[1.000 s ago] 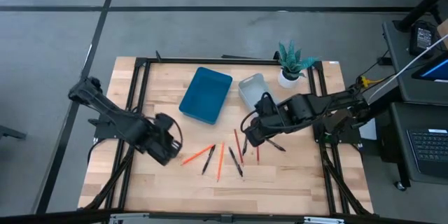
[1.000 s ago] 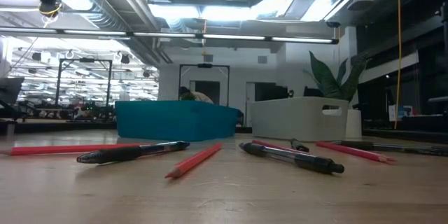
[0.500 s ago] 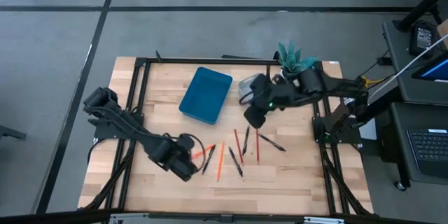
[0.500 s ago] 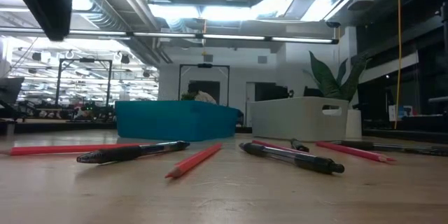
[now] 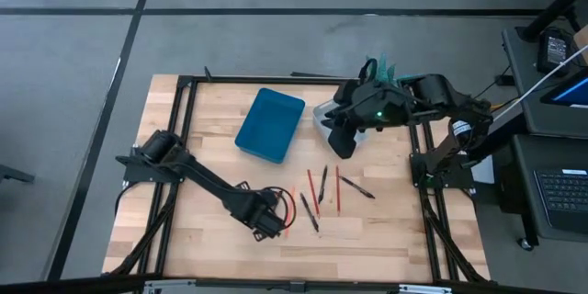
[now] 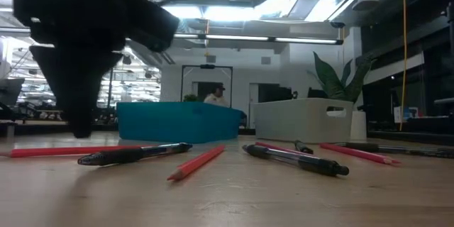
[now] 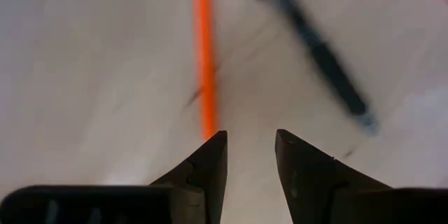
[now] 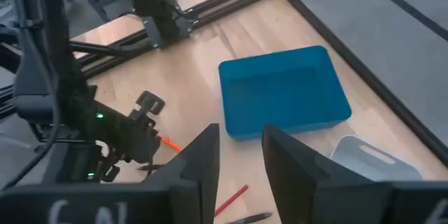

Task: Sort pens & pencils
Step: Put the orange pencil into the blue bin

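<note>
Left gripper (image 5: 272,223), fingers parted and empty, hovers low over an orange pencil (image 7: 204,49), well in front of the blue tray (image 5: 270,125). Right gripper (image 5: 342,144), empty, hangs beside that tray. Pens (image 5: 309,211) and pencils (image 5: 337,189) all lie loose on the table; sorting looks unstarted.

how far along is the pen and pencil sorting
Nothing looks sorted yet: the blue tray shows empty, and what the white bin holds can't be seen. In hand: the left hand, open, hangs low over an orange pencil; the right hand sits by the white bin, holding nothing. Left: every pen and pencil on the table.
</note>
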Controlling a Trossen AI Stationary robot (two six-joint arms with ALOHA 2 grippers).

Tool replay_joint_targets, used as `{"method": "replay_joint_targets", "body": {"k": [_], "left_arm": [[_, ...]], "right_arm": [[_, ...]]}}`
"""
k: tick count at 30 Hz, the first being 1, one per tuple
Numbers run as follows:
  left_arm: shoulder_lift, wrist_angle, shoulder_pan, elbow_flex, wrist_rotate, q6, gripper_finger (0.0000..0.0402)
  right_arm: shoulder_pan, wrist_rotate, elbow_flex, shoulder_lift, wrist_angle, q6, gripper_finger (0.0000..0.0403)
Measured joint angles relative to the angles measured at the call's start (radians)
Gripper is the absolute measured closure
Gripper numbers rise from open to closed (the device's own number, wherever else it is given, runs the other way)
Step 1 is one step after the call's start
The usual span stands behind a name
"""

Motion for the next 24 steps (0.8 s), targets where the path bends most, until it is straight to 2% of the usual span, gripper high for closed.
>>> {"method": "replay_joint_targets", "body": {"k": [15,24], "left_arm": [[-0.001,-0.010,0.029,0.001,0.002,-0.022,0.0287],[-0.001,-0.028,0.048,0.001,-0.009,0.024,0.0287]], "right_arm": [[0.000,-0.025,0.000,0.004,-0.001,-0.019,0.0293],[0.000,-0.025,0.000,0.004,-0.001,-0.023,0.0292]]}}
